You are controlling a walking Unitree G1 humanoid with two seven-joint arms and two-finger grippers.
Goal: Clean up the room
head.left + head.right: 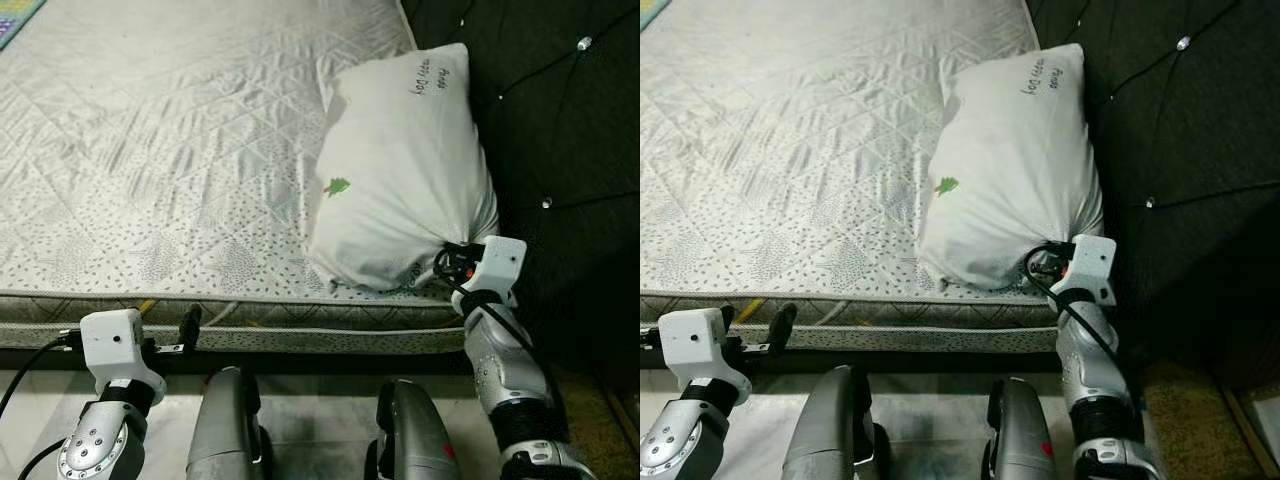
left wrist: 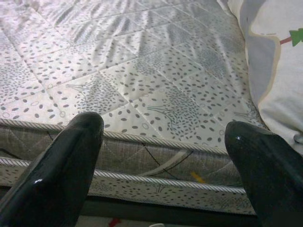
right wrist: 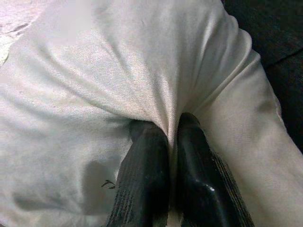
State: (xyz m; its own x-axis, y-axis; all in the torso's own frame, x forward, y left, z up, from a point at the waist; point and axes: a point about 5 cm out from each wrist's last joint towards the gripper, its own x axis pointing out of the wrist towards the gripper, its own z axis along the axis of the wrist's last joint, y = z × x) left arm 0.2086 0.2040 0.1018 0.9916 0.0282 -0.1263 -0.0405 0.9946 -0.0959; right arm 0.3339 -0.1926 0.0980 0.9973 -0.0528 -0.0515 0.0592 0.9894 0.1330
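A white pillow (image 1: 400, 160) with a small green tree print lies on the right side of the grey quilted mattress (image 1: 150, 150), against the dark headboard. My right gripper (image 3: 170, 135) is shut on a fold of the pillow (image 3: 118, 71) at its near corner; the fabric bunches between the black fingers (image 3: 147, 170). My left gripper (image 2: 165, 142) is open, held low in front of the mattress edge (image 2: 142, 156), nothing between its fingers (image 2: 61, 165).
A dark tufted headboard (image 1: 560, 120) rises at the right of the bed. A patterned cloth corner (image 1: 15, 20) lies at the mattress's far left. My legs (image 1: 230, 430) stand on the pale floor close to the bed's side.
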